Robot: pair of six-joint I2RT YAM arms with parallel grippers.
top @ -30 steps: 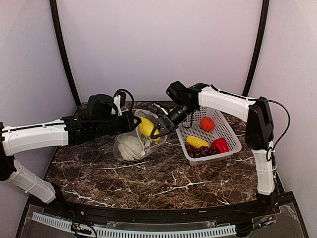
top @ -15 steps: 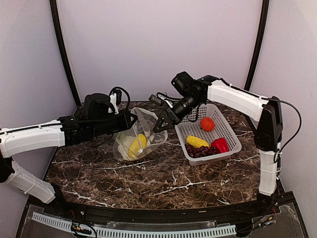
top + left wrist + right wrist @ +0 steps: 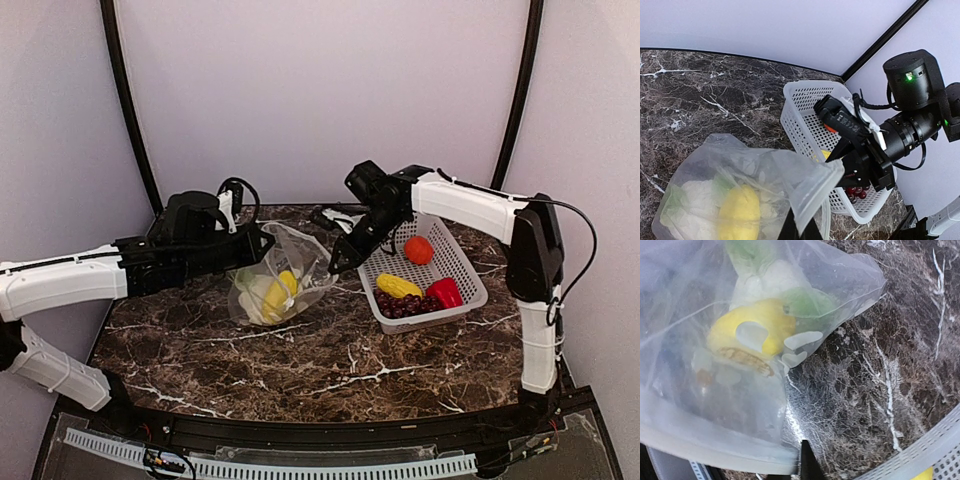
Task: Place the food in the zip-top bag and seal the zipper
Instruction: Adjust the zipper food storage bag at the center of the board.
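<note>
Now the left gripper (image 3: 268, 241) pinches the bag (image 3: 310, 262) by its rim, left of the basket (image 3: 450, 310), two foods (image 3: 283, 286) inside. The right gripper (image 3: 336, 267) is closing on the rim too. If the rim slips, the mouth collapses.

The whole marble surface (image 3: 330, 370) is taken in from above its near edge, facing the back wall (image 3: 320, 90). From the left wrist the zip-top bag (image 3: 740, 170) is viewed closely, towards the white mesh basket (image 3: 800, 120). The same bag is seen even nearer from the right wrist.
</note>
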